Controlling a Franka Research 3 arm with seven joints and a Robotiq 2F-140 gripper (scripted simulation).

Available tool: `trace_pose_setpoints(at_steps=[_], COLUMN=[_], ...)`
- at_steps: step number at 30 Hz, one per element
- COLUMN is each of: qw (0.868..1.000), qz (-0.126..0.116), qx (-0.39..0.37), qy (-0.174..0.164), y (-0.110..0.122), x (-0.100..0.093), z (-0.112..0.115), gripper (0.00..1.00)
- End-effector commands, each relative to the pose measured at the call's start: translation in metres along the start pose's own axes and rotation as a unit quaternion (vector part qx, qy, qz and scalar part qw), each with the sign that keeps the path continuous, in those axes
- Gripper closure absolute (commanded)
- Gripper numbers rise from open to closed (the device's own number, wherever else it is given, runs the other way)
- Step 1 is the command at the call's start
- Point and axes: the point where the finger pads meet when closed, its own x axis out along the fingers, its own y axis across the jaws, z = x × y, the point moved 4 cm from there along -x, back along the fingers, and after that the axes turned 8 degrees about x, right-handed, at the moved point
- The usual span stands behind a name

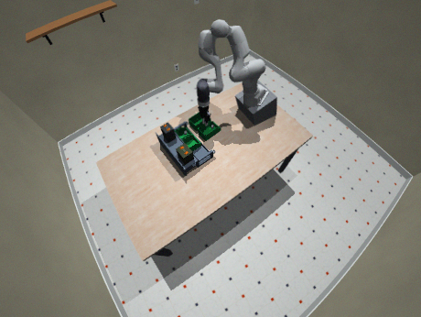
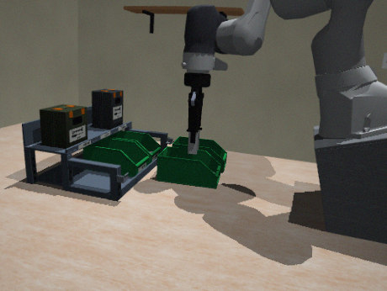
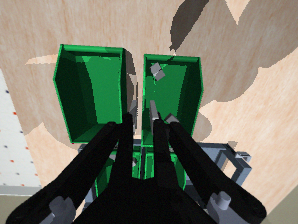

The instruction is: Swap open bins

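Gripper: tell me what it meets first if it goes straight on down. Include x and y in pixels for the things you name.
Probably the floor of the parts bin (image 1: 211, 134) (image 2: 187, 172) (image 3: 175, 95): the gripper (image 1: 207, 121) (image 2: 193, 150) (image 3: 143, 107) straddles its side wall, one finger inside, the other over the gap between bins. Finger depth is unclear.
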Motion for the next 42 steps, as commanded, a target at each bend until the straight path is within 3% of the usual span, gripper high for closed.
trace_pose_setpoints(at_steps=[1,17,36,37,42], qw=[1.0,1.0,1.0,1.0,1.0], qz=[0.0,0.0,0.0,0.0,0.0], qx=[0.012,0.012,0.012,0.012,0.012], qy=[-0.005,-0.005,-0.005,-0.005,-0.005], y=[0.0,0.0,0.0,0.0,0.0], x=[0.005,0.021,0.023,0.023,0.023], z=[0.002,0.003,0.003,0.003,0.003], gripper=[0.85,0.85,0.85,1.0,1.0])
